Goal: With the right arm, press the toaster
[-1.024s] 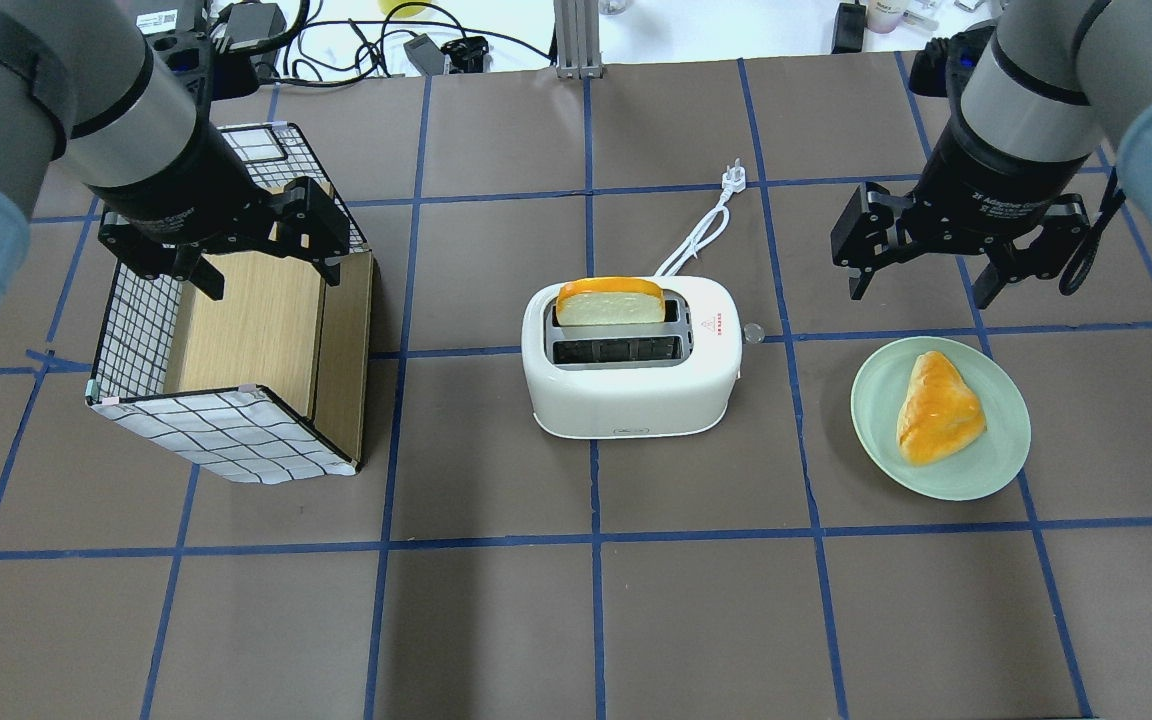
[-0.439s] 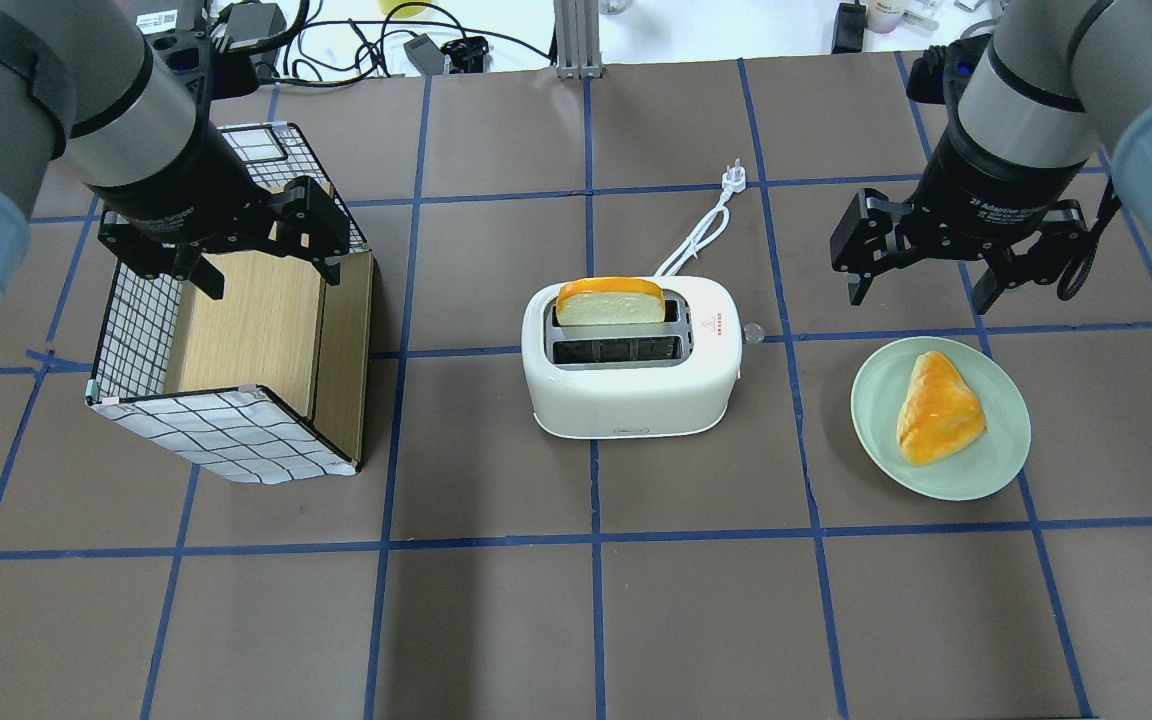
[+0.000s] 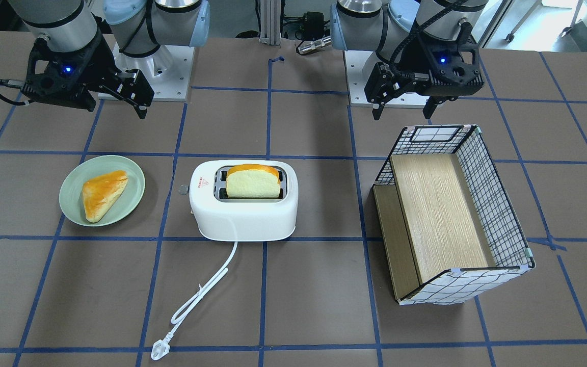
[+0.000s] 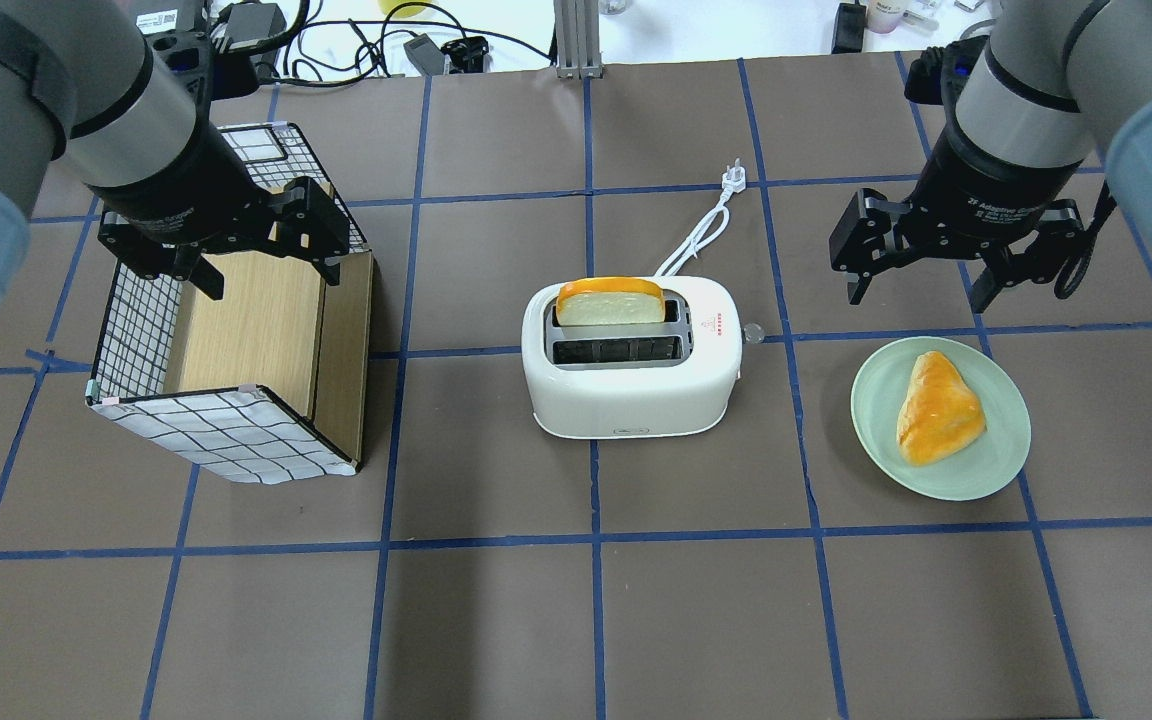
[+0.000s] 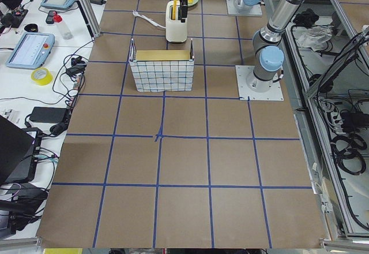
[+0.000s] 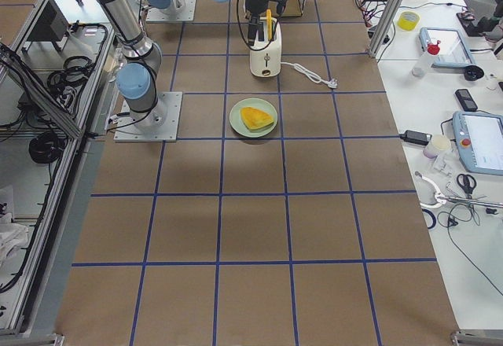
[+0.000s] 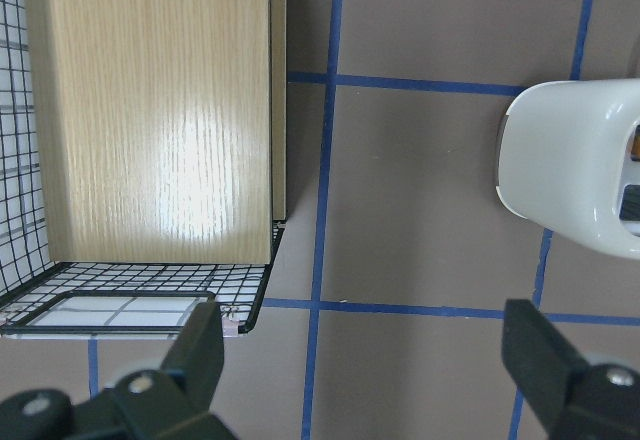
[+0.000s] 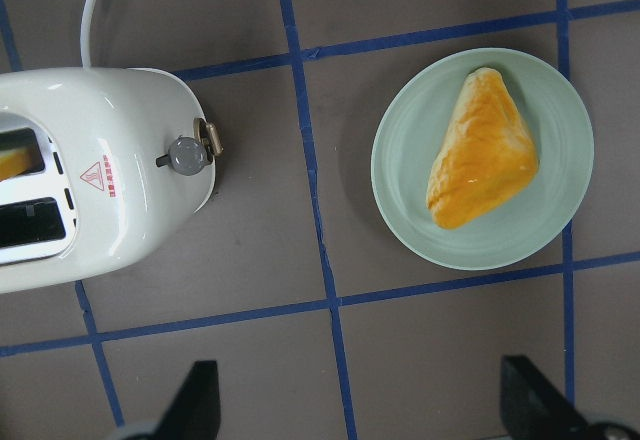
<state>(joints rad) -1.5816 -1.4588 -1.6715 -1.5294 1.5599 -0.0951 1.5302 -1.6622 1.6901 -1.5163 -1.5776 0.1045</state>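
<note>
The white toaster (image 4: pixel 631 385) stands mid-table, with a bread slice (image 4: pixel 611 300) upright in its far slot. Its grey lever knob (image 4: pixel 754 333) juts from the end facing the plate, and also shows in the right wrist view (image 8: pixel 187 154). My right gripper (image 4: pixel 918 290) is open and empty. It hovers behind the green plate, well to the right of the knob and apart from the toaster (image 3: pixel 245 214). In the front-facing view the right gripper (image 3: pixel 115 107) is at the upper left. My left gripper (image 4: pixel 271 280) is open and empty above the basket's far end.
A green plate (image 4: pixel 871 420) holding an orange pastry (image 4: pixel 936 408) lies right of the toaster. A wire basket with a wooden floor (image 4: pixel 236 430) stands at the left. The toaster's white cord (image 4: pixel 701 230) runs away toward the far side, unplugged.
My right arm has hardly moved, its gripper staying open. The left arm and the toaster have not moved.
</note>
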